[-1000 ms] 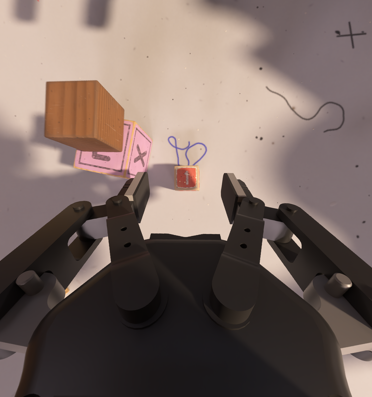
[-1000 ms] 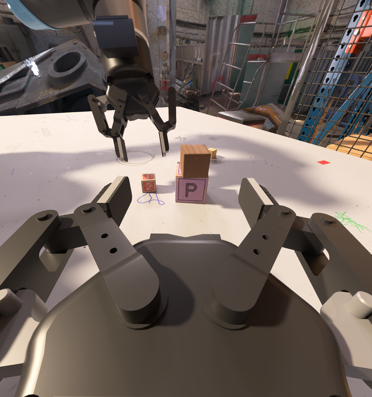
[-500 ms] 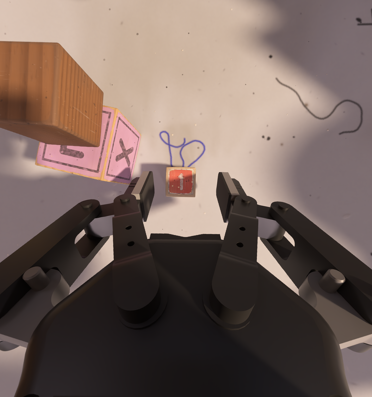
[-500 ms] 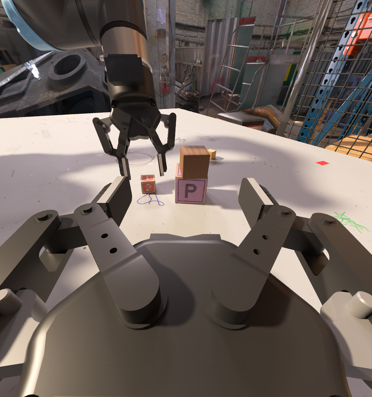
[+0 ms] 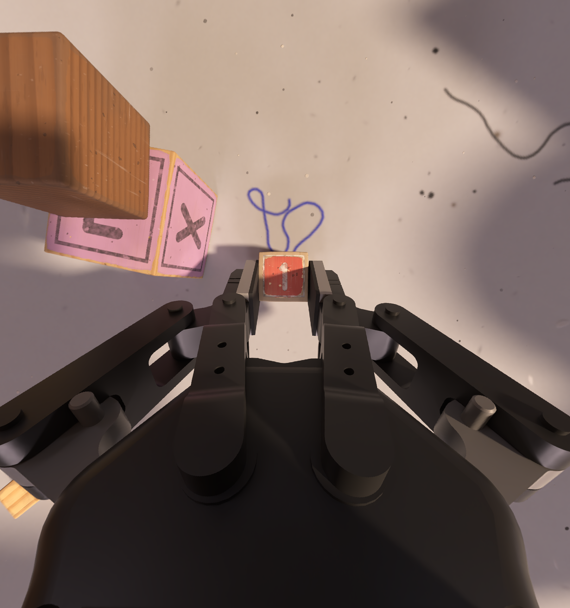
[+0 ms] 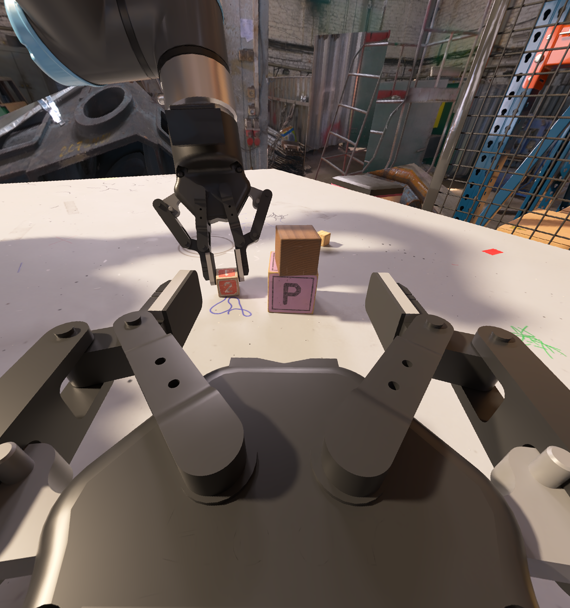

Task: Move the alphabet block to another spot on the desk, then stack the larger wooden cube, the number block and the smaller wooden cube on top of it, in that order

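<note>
The small red number block (image 5: 283,276) stands on the white desk (image 5: 343,98), and my left gripper (image 5: 283,278) is shut on its two sides; it also shows in the right wrist view (image 6: 227,285) under the left gripper (image 6: 226,265). To its left the pink alphabet block (image 5: 185,230) carries the larger brown wooden cube (image 5: 63,118); the right wrist view shows the same stack, cube (image 6: 297,250) on alphabet block (image 6: 292,293). The smaller pale wooden cube (image 5: 15,498) lies at the lower left, and behind the stack in the right wrist view (image 6: 324,237). My right gripper (image 6: 283,296) is open and empty, low over the desk.
A blue scribble (image 5: 285,218) marks the desk just beyond the number block, and a dark squiggle (image 5: 520,138) lies to the right. In the right wrist view a green scribble (image 6: 537,342) and a red mark (image 6: 492,251) lie right; the desk's far edge (image 6: 408,204) borders workshop clutter.
My left gripper has come down over the number block and closed its fingers onto its sides. The right gripper has not moved.
</note>
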{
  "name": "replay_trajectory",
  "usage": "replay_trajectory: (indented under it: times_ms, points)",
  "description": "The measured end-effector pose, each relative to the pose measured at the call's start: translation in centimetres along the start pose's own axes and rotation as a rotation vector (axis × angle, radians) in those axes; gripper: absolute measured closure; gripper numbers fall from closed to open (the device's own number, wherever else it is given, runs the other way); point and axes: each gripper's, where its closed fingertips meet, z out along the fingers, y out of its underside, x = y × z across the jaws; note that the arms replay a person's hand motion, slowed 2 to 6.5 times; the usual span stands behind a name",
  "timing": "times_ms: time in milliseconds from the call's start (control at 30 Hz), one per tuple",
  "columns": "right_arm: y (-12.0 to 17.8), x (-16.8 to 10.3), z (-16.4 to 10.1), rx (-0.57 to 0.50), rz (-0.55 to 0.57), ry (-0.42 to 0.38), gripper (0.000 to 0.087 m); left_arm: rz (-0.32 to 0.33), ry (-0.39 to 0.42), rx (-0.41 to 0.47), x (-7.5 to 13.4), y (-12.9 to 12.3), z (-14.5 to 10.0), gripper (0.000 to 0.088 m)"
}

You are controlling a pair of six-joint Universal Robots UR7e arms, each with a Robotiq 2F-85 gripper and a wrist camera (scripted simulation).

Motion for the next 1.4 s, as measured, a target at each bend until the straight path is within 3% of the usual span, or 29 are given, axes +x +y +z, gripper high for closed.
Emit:
replay_trajectory:
  times_ms: [300,833,1033,1400]
  points:
    - [-0.1,0.0,0.0,0.005,0.001,0.001,0.002,0.026,-0.004,0.012,-0.6,-0.7,-2.4,0.0618]
    - [0.0,0.0,0.0,0.002,-0.001,-0.002,0.002,0.07,-0.047,0.096,-3.5,-5.4,-9.6,0.0618]
    - [0.0,0.0,0.0,0.003,-0.001,-0.003,0.002,0.089,-0.045,0.072,-4.9,-6.4,-10.0,0.0618]
    - [-0.1,-0.1,-0.1,0.01,-0.004,-0.002,0.002,0.094,-0.006,0.023,-7.0,-7.0,-8.6,0.0618]
